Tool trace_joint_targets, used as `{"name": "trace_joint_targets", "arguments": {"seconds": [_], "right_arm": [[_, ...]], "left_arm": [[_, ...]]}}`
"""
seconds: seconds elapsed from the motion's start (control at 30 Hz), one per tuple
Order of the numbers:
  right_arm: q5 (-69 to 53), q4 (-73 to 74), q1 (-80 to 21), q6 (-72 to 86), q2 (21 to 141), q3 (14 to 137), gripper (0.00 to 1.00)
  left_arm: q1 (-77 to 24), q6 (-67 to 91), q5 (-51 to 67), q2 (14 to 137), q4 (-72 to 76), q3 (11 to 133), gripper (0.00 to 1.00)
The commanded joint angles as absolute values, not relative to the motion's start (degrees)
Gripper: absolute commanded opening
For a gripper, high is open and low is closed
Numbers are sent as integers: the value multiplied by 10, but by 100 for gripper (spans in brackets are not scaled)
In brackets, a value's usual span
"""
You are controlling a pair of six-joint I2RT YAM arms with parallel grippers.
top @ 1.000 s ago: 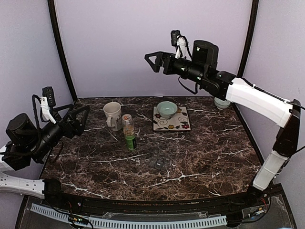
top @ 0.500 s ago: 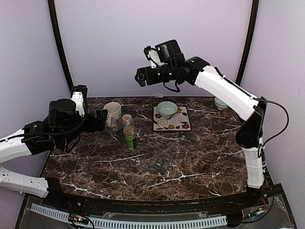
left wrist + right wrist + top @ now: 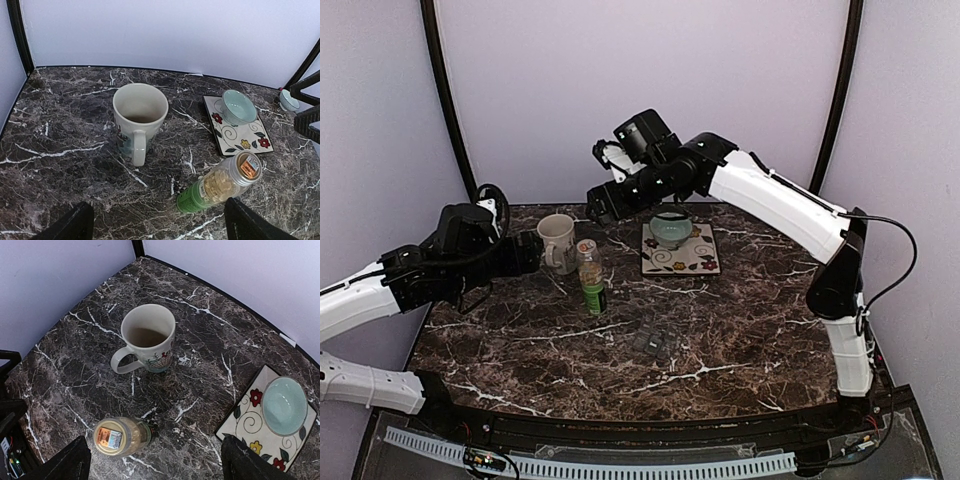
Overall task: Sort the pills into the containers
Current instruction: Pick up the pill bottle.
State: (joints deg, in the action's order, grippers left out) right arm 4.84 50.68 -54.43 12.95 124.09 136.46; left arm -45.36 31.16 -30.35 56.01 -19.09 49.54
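The containers (image 3: 653, 340), a dark grey strip of joined lidded compartments, lie mid-table and show only in the top view. No loose pills are visible. A clear bottle (image 3: 590, 280) with a green label and metal cap stands near the mug; it also shows in the left wrist view (image 3: 220, 185) and the right wrist view (image 3: 120, 436), with pale yellow contents. My left gripper (image 3: 527, 252) is open and empty, well above the table, left of the mug; its jaws stand wide apart (image 3: 157, 227). My right gripper (image 3: 598, 205) is open and empty, high above the mug and bottle (image 3: 155, 465).
A cream mug (image 3: 556, 240) stands at the back left. A pale green bowl (image 3: 671, 229) sits on a flowered tile (image 3: 695, 262) at the back centre. A small white bowl (image 3: 785, 215) stands at the back right corner. Black frame posts flank the table.
My right arm has swung left and down from high at the back to above the mug and bottle. My left arm has moved right, bringing its gripper close to the mug.
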Motion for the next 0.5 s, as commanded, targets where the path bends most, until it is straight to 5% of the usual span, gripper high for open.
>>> {"name": "trace_joint_targets", "arguments": {"seconds": [0.0,0.47], "right_arm": [[20,505,-555,135,1247,1358,91],[-2,498,-579,136,1271,1350,93]], "left_arm": [[-434,361,-249,564,-205,479,93],[-418,415,-217,576,-213,464,93]]}}
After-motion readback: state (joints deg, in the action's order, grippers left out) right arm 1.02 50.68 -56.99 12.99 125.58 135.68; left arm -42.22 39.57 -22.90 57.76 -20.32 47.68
